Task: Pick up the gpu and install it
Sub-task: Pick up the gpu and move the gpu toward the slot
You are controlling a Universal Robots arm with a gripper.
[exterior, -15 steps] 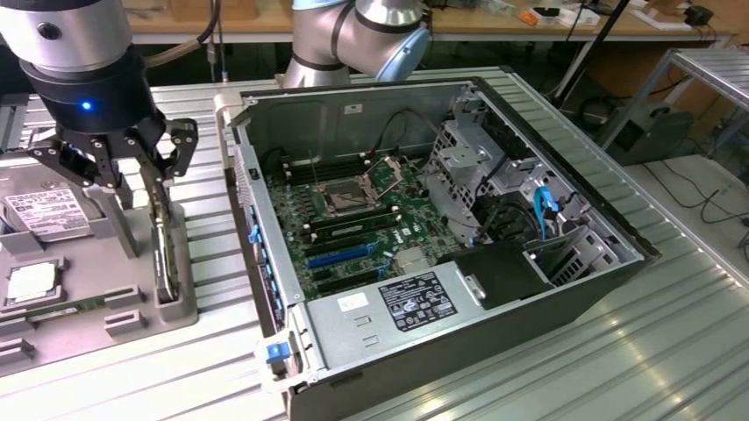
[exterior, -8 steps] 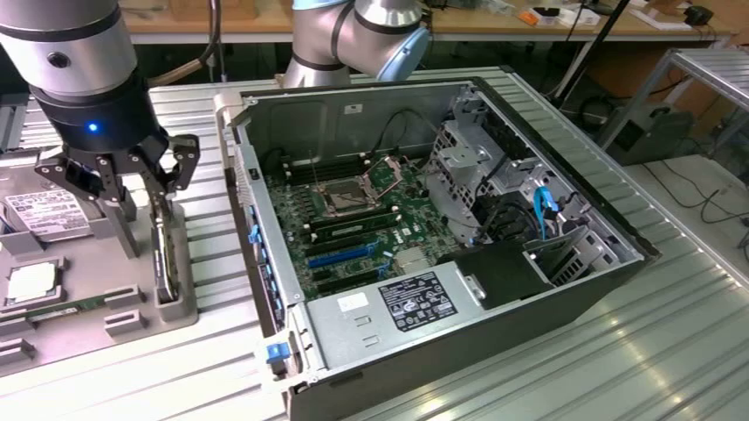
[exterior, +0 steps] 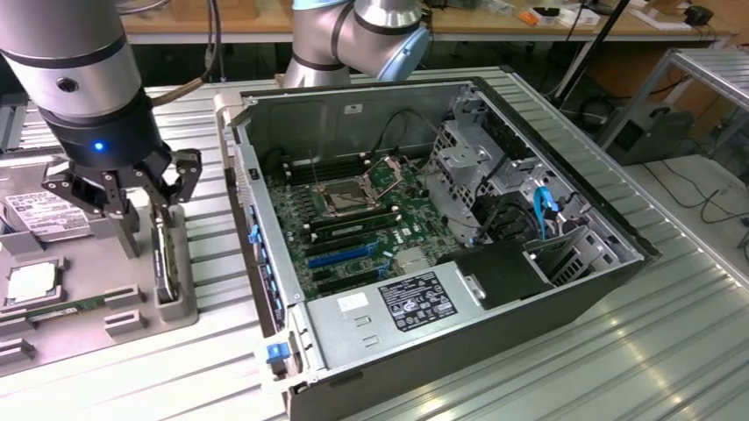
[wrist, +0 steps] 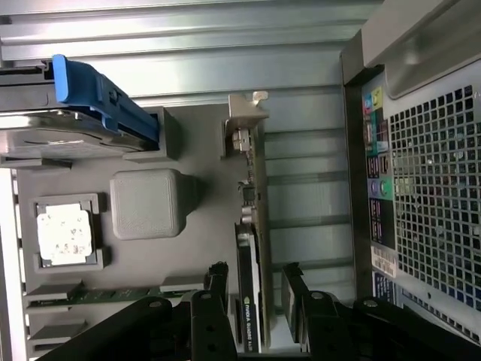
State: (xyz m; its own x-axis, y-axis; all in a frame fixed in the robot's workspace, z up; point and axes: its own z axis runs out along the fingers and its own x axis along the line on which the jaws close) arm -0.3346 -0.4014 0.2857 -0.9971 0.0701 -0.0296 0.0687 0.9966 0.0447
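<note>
gpu: it stands on its long edge in a slot of the grey tray, on the exterior view's left. It is outside the computer case and just beside the case's rear wall.
gpu ends: the pale metal bracket is at one end. The dark cooler is at the other end, between the hand's fingers.
hard drive: silver with a white label, it lies at the far left of the tray. A blue handle sits on it in the wrist view.
processor chip: a pale square lying flat in its own recess, near the hard drive.
memory stick: narrow and green, it stands on its long edge in holders on the tray below the chip.
grey block: a rounded square on the tray, between the chip and the gpu.
hand: it hangs from the arm just above the tray. Its fingers are spread wide, one on each side of the gpu, and they are not clamping it.
grey tray: it rests on the ribbed metal tabletop, left of the case.
computer case: it lies on its side with the panel off, in the middle of the exterior view. Its perforated rear faces the tray.
motherboard: green, on the case floor, with blue slots toward the near end.
power supply: a silver box with a label at the near end of the case.
blue cable: on the case's right side, beside the drive bays.
</note>
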